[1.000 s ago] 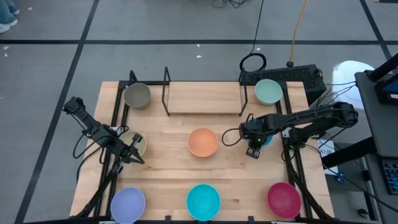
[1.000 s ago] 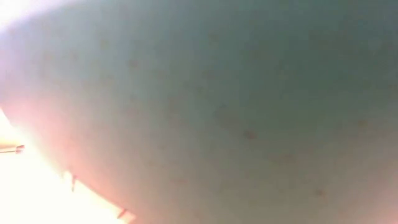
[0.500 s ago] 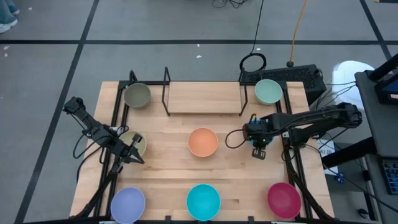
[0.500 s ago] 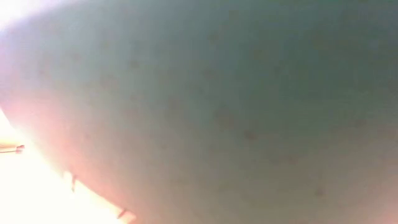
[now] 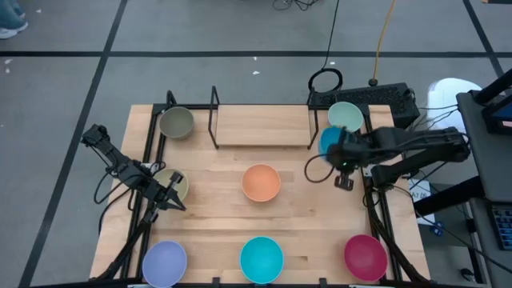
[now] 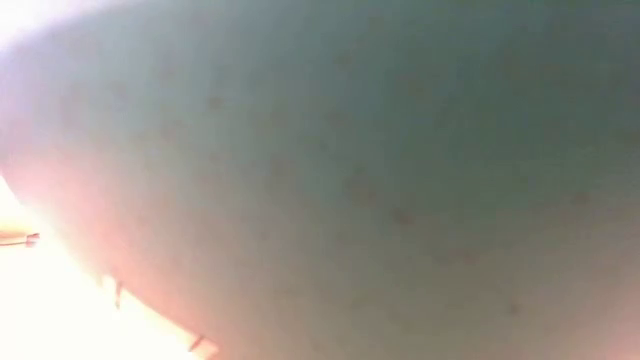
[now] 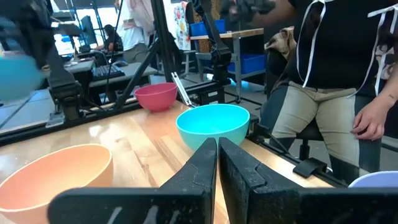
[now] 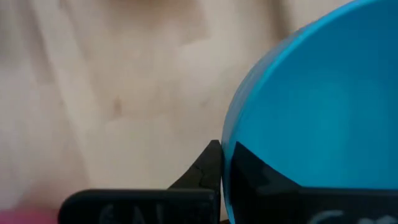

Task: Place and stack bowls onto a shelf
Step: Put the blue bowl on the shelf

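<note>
In the high view my right gripper [image 5: 334, 152] is shut on the blue bowl [image 5: 329, 141], just in front of the mint green bowl [image 5: 346, 117] at the table's far right. The shelf [image 5: 262, 125], black rods with a light board, stands at the far middle with nothing on it. The grey-olive bowl [image 5: 176, 122] sits to its left. The orange bowl [image 5: 261, 182] sits mid-table. Lavender [image 5: 164, 262], cyan [image 5: 262, 258] and magenta [image 5: 365, 256] bowls line the near edge. My left gripper [image 5: 174, 200] waits shut over the near side of the beige bowl [image 5: 169, 183]. My right gripper pinches the blue bowl's rim [image 8: 227, 140]: one finger [image 8: 208, 167] outside the wall, the other inside, showing dark against the plastic. The bowl is lifted clear of the table and tilted, with its opening turned toward the wrist camera.
The low view is filled by the wall of a pale green bowl [image 6: 350, 180], standing right at the camera. A person [image 7: 339, 74] stands beyond the table's edge in the left wrist view. A black case lies behind the mint green bowl. Bare board lies between the orange bowl and the shelf.
My right gripper has gone up and toward the far edge, carrying the blue bowl off the table to a spot just in front of the mint green bowl. The bowl now shows tilted. The left arm has kept still.
</note>
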`<move>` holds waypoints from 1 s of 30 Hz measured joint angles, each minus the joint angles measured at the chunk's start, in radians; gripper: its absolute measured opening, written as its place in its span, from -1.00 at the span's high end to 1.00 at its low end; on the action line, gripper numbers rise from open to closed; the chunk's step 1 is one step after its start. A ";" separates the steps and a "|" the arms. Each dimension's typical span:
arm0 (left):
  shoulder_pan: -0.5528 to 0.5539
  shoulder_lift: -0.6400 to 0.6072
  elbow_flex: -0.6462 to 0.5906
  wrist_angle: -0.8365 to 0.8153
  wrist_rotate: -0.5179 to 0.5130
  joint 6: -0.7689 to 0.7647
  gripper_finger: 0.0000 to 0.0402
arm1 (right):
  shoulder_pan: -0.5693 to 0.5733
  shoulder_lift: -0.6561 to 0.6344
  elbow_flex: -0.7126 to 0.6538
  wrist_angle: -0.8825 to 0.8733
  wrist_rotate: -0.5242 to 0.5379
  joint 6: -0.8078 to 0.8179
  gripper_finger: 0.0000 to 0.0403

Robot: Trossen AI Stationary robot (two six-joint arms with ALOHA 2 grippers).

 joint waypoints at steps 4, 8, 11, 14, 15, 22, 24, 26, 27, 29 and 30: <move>0.000 0.000 0.000 0.000 0.000 0.000 0.88 | -0.004 0.000 0.130 -0.023 0.095 -0.075 1.00; 0.000 0.000 0.000 0.000 0.000 0.000 0.88 | -0.040 0.031 0.245 -0.021 0.134 -0.154 1.00; 0.000 0.000 0.000 0.000 0.000 0.000 0.88 | -0.082 0.086 0.317 -0.019 0.135 -0.239 1.00; 0.000 0.000 0.000 0.000 0.000 0.000 0.88 | -0.135 0.154 0.387 -0.008 0.135 -0.305 1.00; 0.000 0.000 0.000 0.000 0.000 0.000 0.88 | -0.154 0.176 0.408 0.003 0.135 -0.323 1.00; 0.000 0.000 0.000 0.000 0.000 0.000 0.88 | -0.257 0.353 0.552 0.071 0.126 -0.435 1.00; 0.000 0.000 0.000 0.000 0.000 0.000 0.88 | -0.286 0.405 0.596 0.072 0.077 -0.464 1.00; 0.000 0.000 0.000 0.000 0.000 0.000 0.88 | -0.314 0.450 0.625 0.080 0.023 -0.491 1.00; 0.000 0.000 0.000 0.000 0.000 0.000 0.88 | -0.326 0.471 0.637 0.089 0.001 -0.507 1.00; 0.000 0.000 0.000 0.000 0.000 0.000 0.88 | -0.351 0.510 0.651 0.118 -0.033 -0.538 1.00; 0.000 0.000 0.000 0.000 0.000 0.000 0.88 | -0.363 0.529 0.653 0.130 -0.051 -0.551 1.00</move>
